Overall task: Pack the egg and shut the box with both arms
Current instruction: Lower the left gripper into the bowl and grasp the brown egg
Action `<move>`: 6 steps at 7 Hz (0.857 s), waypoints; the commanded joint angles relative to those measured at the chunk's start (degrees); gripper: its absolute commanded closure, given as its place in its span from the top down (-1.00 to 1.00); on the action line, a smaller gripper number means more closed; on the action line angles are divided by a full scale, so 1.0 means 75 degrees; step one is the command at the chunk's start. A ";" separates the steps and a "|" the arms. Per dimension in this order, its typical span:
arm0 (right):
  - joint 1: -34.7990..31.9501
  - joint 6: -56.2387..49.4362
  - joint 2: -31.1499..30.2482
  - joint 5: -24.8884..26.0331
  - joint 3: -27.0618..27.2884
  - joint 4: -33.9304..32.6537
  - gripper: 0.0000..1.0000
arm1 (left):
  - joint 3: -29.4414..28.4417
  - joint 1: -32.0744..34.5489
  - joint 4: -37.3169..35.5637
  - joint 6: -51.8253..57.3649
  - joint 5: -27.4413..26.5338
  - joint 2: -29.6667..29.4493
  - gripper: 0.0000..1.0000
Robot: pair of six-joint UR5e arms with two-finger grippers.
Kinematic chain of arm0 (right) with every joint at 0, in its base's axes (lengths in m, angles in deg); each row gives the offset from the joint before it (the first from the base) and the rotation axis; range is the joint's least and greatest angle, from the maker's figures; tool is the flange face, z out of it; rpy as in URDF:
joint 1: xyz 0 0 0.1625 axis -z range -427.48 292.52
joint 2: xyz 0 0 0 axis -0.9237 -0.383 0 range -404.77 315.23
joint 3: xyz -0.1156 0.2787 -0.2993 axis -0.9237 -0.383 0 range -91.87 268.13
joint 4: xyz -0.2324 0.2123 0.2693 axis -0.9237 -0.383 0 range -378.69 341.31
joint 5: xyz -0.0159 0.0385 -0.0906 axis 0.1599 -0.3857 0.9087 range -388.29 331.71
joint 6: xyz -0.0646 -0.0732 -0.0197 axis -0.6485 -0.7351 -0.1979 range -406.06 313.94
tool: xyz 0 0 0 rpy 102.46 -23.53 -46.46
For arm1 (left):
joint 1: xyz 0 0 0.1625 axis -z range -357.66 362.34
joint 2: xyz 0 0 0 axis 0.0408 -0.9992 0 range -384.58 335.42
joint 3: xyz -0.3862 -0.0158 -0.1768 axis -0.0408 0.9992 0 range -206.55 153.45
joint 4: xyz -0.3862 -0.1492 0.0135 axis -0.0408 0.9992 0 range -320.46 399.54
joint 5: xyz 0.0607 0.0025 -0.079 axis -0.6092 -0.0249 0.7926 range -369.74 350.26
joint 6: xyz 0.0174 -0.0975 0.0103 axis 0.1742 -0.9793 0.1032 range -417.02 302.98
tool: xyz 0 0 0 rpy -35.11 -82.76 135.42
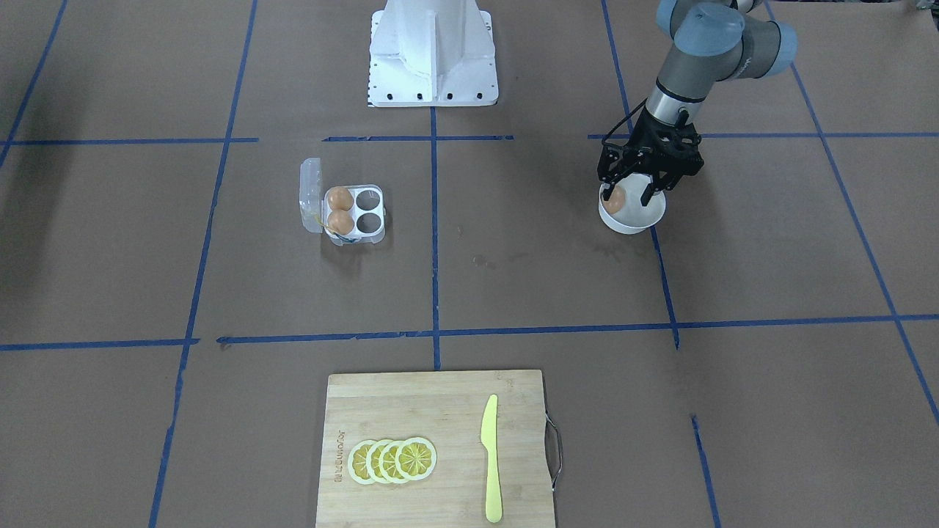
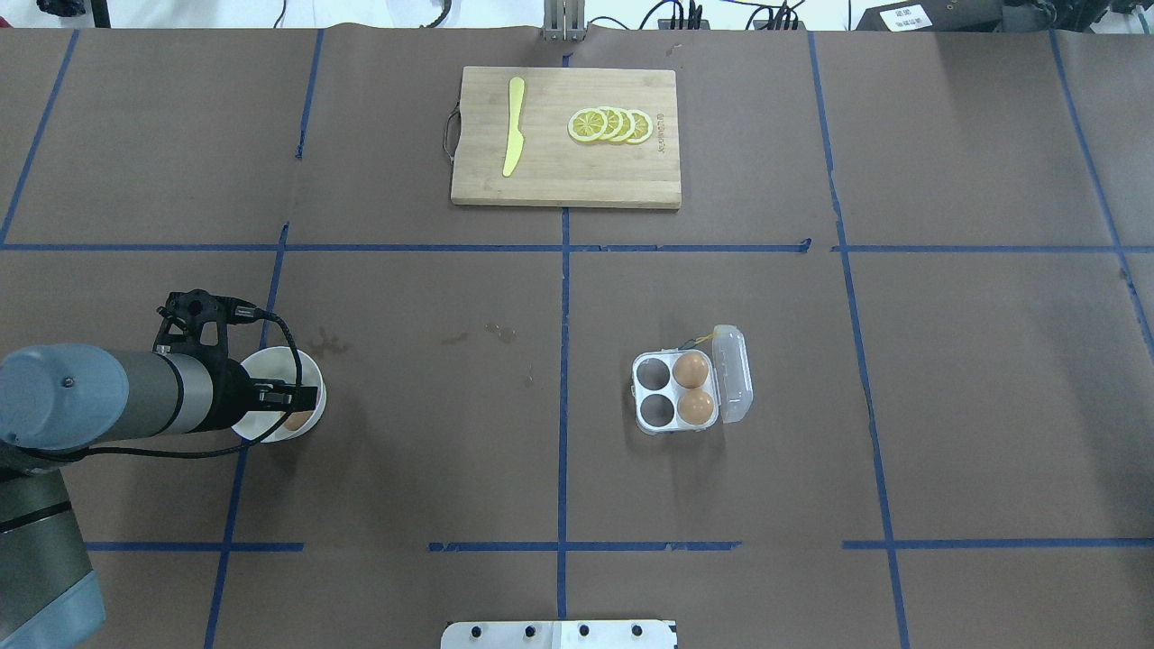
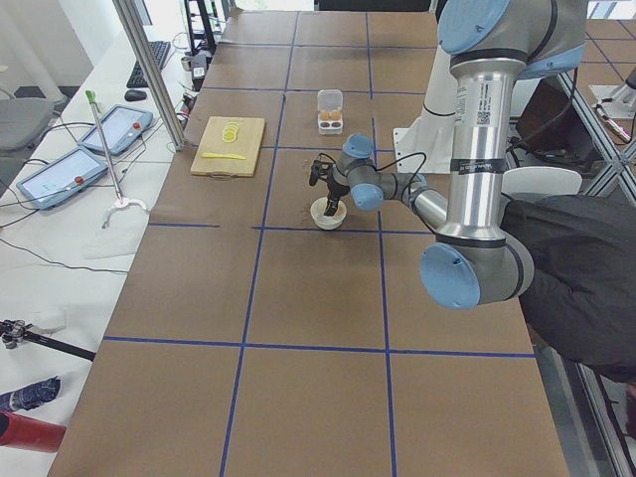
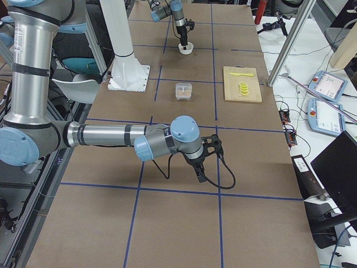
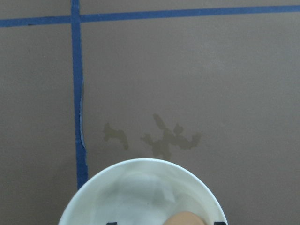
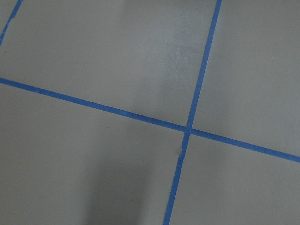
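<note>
The table (image 2: 415, 433) is covered with brown paper, divided into a grid by blue tape lines. Four items rest directly on it:
- The box (image 2: 672, 394), lid open, near the centre.
- A white bowl (image 1: 632, 222), well apart from the box.
- A wooden cutting board (image 2: 559, 180), on the side opposite the robot.
- The white pedestal base (image 1: 433, 81).

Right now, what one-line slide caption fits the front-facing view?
Left hand open over the egg in the white bowl; the open carton holds two eggs, two cells empty.

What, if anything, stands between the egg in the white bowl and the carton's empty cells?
Nothing visible does: bare table separates the bowl holding the egg from the box, whose lid is open on the far side.
</note>
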 commanded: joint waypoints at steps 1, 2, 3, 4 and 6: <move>0.0000 0.0000 -0.0007 0.0000 0.0000 0.0000 1.00 | -0.0046 -0.0027 0.0000 -0.0006 -0.0007 0.0005 0.50; 0.0000 0.0000 -0.0007 0.0000 -0.0012 0.0000 1.00 | -0.0116 -0.0027 0.0000 -0.0006 -0.0007 0.0005 0.50; 0.0000 0.0000 -0.0007 0.0000 -0.0012 0.0000 1.00 | -0.0175 -0.0027 0.0000 -0.0006 -0.0007 0.0005 0.50; 0.0000 0.0000 0.0004 0.0000 -0.0012 0.0000 1.00 | -0.0187 -0.0038 0.0000 -0.0006 -0.0007 0.0005 0.50; 0.0000 0.0000 0.0005 0.0012 0.0000 0.0000 1.00 | -0.0187 -0.0132 0.0000 -0.0006 -0.0007 -0.0007 0.50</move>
